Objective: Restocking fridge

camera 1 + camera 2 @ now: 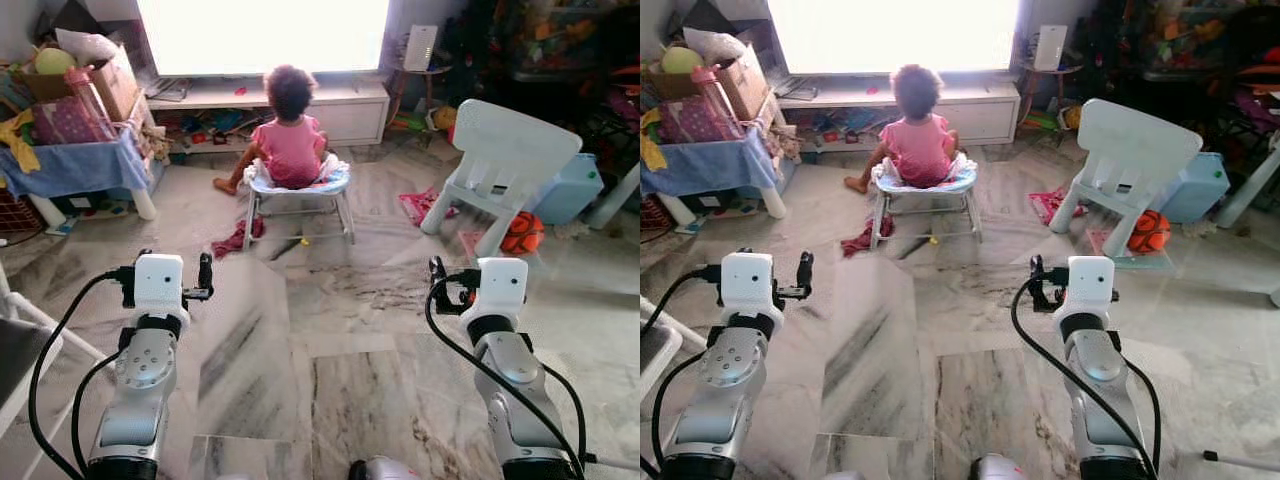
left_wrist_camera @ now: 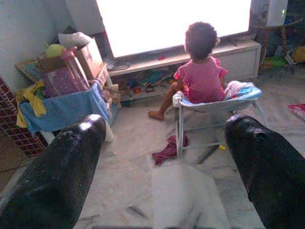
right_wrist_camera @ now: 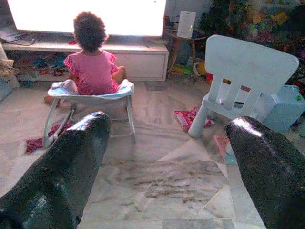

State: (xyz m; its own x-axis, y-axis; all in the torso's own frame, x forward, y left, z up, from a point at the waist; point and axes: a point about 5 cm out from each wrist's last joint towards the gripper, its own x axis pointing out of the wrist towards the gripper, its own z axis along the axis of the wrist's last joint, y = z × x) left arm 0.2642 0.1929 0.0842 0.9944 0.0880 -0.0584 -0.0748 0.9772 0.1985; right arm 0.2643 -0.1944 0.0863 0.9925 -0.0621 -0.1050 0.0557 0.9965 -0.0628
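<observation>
No fridge or food items can be seen; I am facing a living room with a marble floor (image 1: 330, 300). Both arms are raised in front of me over bare floor. In the left wrist view my left gripper (image 2: 164, 143) is open, its two black fingers (image 2: 71, 167) wide apart with nothing between them. My right gripper (image 3: 167, 138) is likewise open and holds nothing, its fingers (image 3: 71, 162) framing bare floor.
A person in a pink top (image 1: 290, 140) sits on a low bouncer seat (image 1: 300, 190) facing a bright screen (image 1: 260, 30). A white plastic chair (image 1: 500, 160), an orange ball (image 1: 522, 232) and a blue bin (image 1: 570, 190) stand at right. A cluttered table with a blue cloth (image 1: 70, 165) is at left. Red cloths (image 1: 237, 240) lie on the floor.
</observation>
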